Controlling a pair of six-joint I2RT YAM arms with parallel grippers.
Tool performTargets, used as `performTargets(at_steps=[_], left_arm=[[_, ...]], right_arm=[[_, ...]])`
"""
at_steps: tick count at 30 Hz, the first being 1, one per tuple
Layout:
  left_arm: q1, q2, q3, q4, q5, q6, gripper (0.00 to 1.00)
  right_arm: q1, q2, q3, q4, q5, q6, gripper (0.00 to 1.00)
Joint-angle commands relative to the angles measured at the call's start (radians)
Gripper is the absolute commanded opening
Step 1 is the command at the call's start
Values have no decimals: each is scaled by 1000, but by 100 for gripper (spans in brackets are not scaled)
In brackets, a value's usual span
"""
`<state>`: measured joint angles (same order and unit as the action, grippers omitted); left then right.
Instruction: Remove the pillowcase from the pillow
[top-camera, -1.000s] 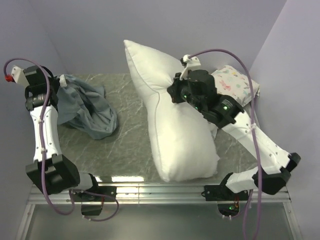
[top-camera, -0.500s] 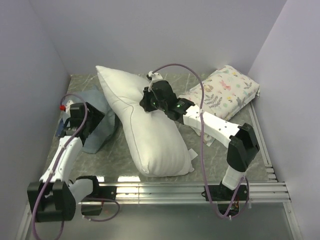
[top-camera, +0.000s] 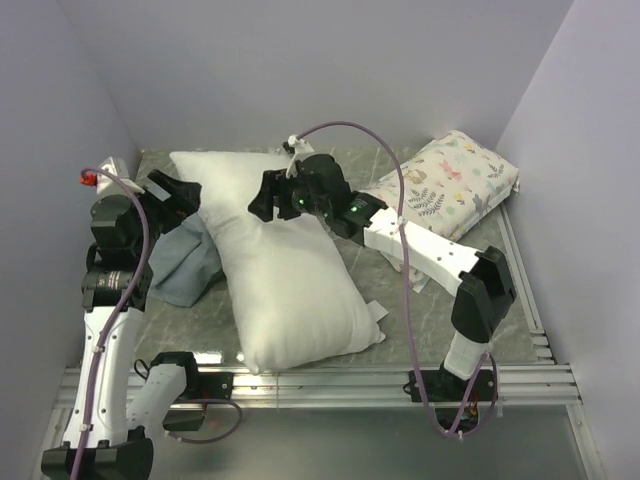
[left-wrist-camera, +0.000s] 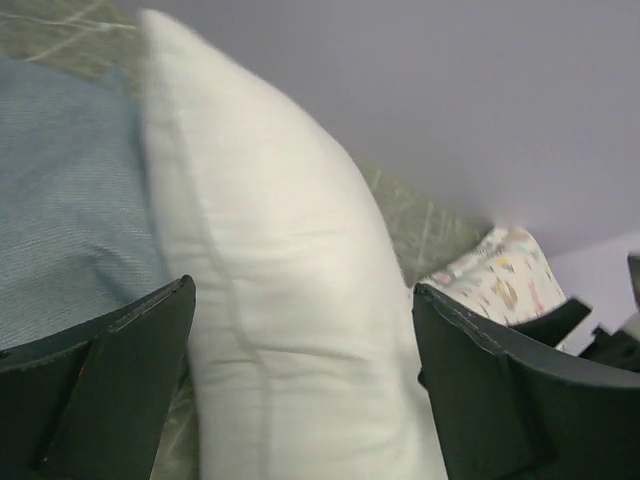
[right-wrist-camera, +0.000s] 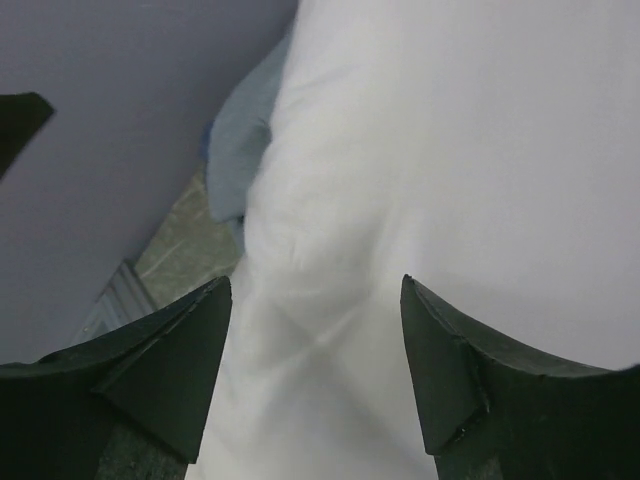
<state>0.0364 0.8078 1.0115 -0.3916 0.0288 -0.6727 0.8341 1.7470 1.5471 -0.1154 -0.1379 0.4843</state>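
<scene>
Pillow (top-camera: 285, 275) bare, plump white; pillowcase (top-camera: 183, 268) crumpled grey-blue against its left edge. Right gripper (right-wrist-camera: 315, 284) over pillow, left gripper (left-wrist-camera: 302, 290) by that edge; both wide open, empty.

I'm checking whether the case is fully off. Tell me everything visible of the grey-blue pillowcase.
The pillowcase is soft, wrinkled grey-blue cloth, crumpled in a heap at the table's left side. It is off the pillow, whose left edge lies against it. The left arm hides part of it; nothing grips it.
</scene>
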Motion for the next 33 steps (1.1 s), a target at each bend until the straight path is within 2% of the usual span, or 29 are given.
performTargets(at_steps=[1, 4, 7, 11, 17, 23, 33], left_arm=[[-30, 30, 61, 2, 157, 93, 95], [-150, 50, 105, 0, 123, 107, 95], [-274, 71, 148, -15, 48, 133, 96], [-400, 91, 151, -42, -26, 171, 98], [-408, 33, 72, -44, -66, 196, 99], [-408, -33, 13, -20, -63, 190, 99], [-408, -65, -27, 8, -46, 179, 99]], right_arm=[[10, -131, 108, 10, -49, 4, 77], [8, -197, 139, -82, -20, -19, 81], [8, -282, 98, -122, 32, -53, 81], [-4, -498, -155, -110, 136, -75, 83], [-64, -777, -454, -113, 228, -61, 91], [-69, -943, -596, -153, 271, -52, 95], [-69, -986, -648, -191, 304, -58, 99]])
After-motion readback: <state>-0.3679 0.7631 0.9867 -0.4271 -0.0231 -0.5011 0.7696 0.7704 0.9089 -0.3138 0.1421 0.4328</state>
